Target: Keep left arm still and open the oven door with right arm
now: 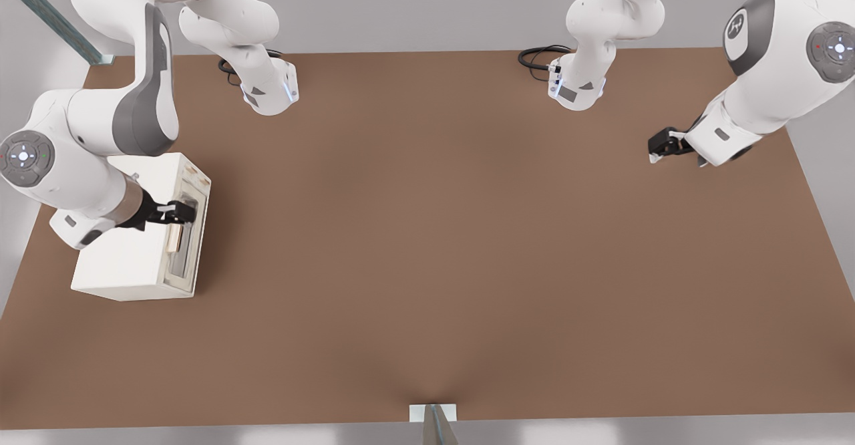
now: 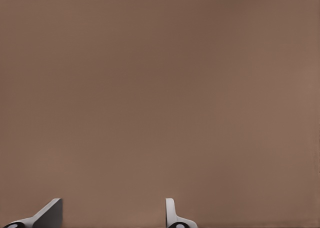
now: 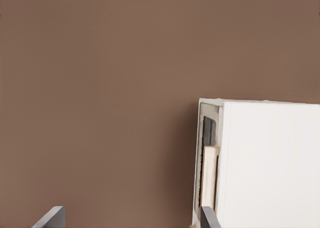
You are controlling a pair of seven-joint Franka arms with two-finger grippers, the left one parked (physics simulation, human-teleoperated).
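**Operator:** Front view puts my claw (image 1: 182,212) over the front edge of the oven (image 1: 127,258), right at the oven door (image 1: 189,241). It hangs off the right arm (image 1: 80,158), which reaches in from the front view's left.

**Observer:** Is it gripping anything?

**Operator:** No. In the right wrist view I see two grey fingertips (image 3: 210,219) set wide apart, one beside the handle, the other out over bare brown surface (image 3: 100,88). The claw is spread wide and holds nothing.

**Observer:** Where is the handle?

**Operator:** The pale tan handle (image 1: 175,238) lies along the door, just beside the claw. In the wrist view the handle (image 3: 209,177) runs next to the dark glass window (image 3: 208,133).

**Observer:** And the door itself?

**Operator:** I see it lying flat against the oven's front, cream frame flush with the box. The oven sits near the surface's (image 1: 434,244) left edge in the front view, its plain cream top facing the camera.

**Observer:** Anything else around it?

**Operator:** Black cables (image 1: 538,57) coil at the arm bases along the far edge, well apart from the oven.
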